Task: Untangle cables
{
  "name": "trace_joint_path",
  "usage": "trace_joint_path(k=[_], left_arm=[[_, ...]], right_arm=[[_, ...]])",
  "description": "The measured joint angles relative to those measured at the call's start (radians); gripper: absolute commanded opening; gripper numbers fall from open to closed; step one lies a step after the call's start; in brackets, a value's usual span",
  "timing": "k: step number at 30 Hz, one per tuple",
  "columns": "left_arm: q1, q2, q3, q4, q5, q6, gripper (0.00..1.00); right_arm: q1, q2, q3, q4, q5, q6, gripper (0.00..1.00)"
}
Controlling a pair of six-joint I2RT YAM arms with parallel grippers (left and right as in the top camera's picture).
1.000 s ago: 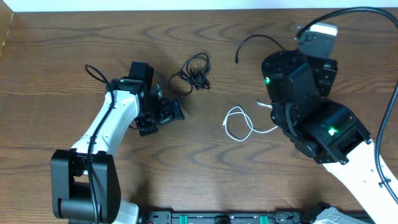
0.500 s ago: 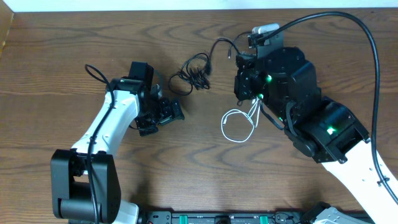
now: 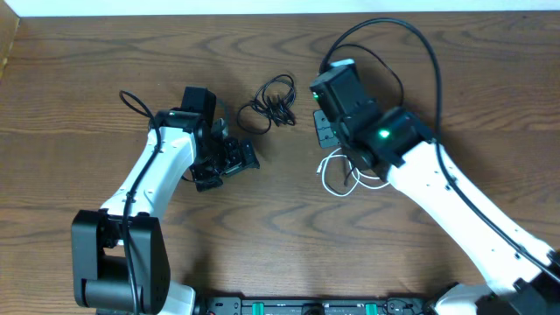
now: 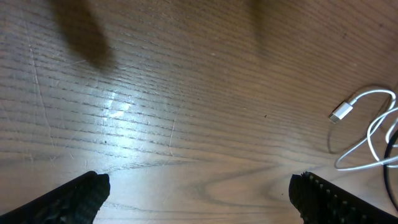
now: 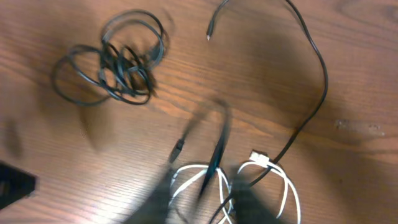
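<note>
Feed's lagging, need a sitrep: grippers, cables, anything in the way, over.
Left gripper open, empty. Right gripper by white cable, jaws unclear. Black bundle coiled, lying apart. Loose black cable crosses white.

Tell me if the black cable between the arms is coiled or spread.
Coiled: the black cable lies in tight overlapping loops, apart from the white cable.

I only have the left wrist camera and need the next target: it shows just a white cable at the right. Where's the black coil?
Observer: The coiled black cable lies beyond the left gripper, toward the far edge of the table, apart from the white cable.
Operator: And the other black one?
Observer: The long black cable runs into the white loops; its plug end lies free.
Operator: Right arm?
Observer: The right gripper hangs over the white cable.
</note>
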Motion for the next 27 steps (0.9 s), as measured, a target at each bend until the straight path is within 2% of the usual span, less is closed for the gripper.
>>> trace_joint_path(k=[2,3,8,13,17,19,20,25,27], left_arm=[[0.0,0.0,0.0,0.0,0.0,0.0,0.98],[0.0,0.0,0.0,0.0,0.0,0.0,0.98],[0.0,0.0,0.0,0.0,0.0,0.0,0.98],[0.0,0.0,0.0,0.0,0.0,0.0,0.98],[0.0,0.0,0.0,0.0,0.0,0.0,0.98],[0.0,0.0,0.0,0.0,0.0,0.0,0.98],[0.0,0.0,0.0,0.0,0.0,0.0,0.98],[0.0,0.0,0.0,0.0,0.0,0.0,0.98],[0.0,0.0,0.0,0.0,0.0,0.0,0.98]], right_arm=[[-0.003,0.019,0.0,0.0,0.004,-0.002,0.96],[-0.006,0.023,0.0,0.0,0.006,-0.008,0.99],[-0.076,0.02,0.0,0.003,0.041,-0.032,0.99],[-0.25,0.019,0.0,0.001,0.006,-0.036,0.99],[-0.381,0.02,0.0,-0.023,-0.064,-0.039,0.92],[-0.42,0.027,0.0,-0.023,-0.097,-0.046,0.77],[-0.434,0.035,-0.001,-0.023,-0.112,-0.049,0.74],[-0.469,0.153,-0.004,-0.023,-0.192,-0.046,0.61],[-0.47,0.195,-0.007,-0.024,-0.204,-0.047,0.61]])
